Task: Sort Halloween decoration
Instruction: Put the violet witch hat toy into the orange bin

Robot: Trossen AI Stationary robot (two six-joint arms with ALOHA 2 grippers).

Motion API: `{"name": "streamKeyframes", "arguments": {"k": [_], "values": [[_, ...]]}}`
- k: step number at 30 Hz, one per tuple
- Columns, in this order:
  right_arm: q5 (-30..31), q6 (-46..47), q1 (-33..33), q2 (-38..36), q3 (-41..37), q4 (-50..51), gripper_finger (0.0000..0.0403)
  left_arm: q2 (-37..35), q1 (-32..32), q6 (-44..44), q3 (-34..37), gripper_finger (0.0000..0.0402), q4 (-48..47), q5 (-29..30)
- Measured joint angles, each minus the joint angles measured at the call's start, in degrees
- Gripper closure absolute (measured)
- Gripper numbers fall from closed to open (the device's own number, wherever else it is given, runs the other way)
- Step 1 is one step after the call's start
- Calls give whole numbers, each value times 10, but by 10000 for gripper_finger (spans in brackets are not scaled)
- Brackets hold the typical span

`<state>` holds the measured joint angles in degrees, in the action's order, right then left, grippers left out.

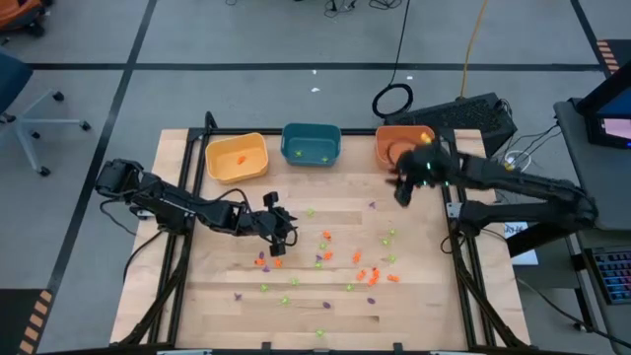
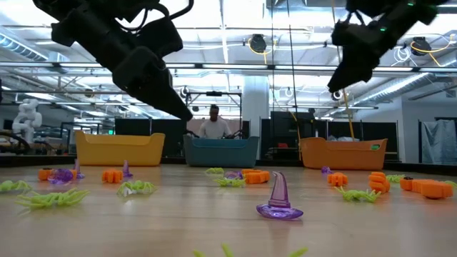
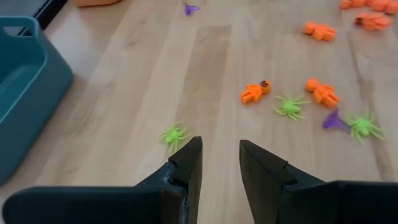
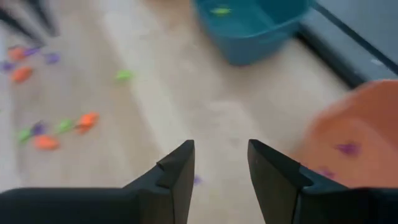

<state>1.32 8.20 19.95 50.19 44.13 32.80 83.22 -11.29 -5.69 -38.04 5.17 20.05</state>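
Note:
Tiny orange, light-green and purple trinkets lie scattered over the wooden table. In the left wrist view a green spider lies just ahead of the fingers, with orange figures and a purple hat farther off. My left gripper hangs open above the table's middle, left of the scatter, and holds nothing. My right gripper hovers open near the orange bin, empty too. The yellow bin holds an orange piece, the teal bin green ones, the orange bin purple ones.
Three bins stand in a row along the table's far edge. A purple witch hat stands upright near the low camera. Bare wood lies between the bins and the scatter. A person shows in the room behind the teal bin.

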Motion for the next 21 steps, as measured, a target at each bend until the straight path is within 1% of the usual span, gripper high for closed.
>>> {"name": "streamKeyframes", "arguments": {"k": [4, 6, 9, 12, 15, 19, 21], "values": [[7, 27, -77, -22, -82, -102, 268, 0, -9, -4, 0, 294, 0, -1], [19, 30, -113, -19, -118, -167, 268, 0, -15, -14, 0, 294, -1, -1], [19, 27, -158, -5, -156, -254, 268, 0, -25, -15, 0, 294, -1, -5], [46, 27, -202, 14, -173, -302, 268, 0, -38, -30, 0, 294, -2, -10], [83, 27, -243, 41, -178, -323, 268, 0, -52, -34, 0, 294, -9, -22], [122, 35, -291, 82, -178, -348, 268, 0, -73, -48, 0, 294, -38, -26], [124, 38, -310, 103, -178, -370, 268, 0, -83, -66, -4, 294, -69, -26]]}}
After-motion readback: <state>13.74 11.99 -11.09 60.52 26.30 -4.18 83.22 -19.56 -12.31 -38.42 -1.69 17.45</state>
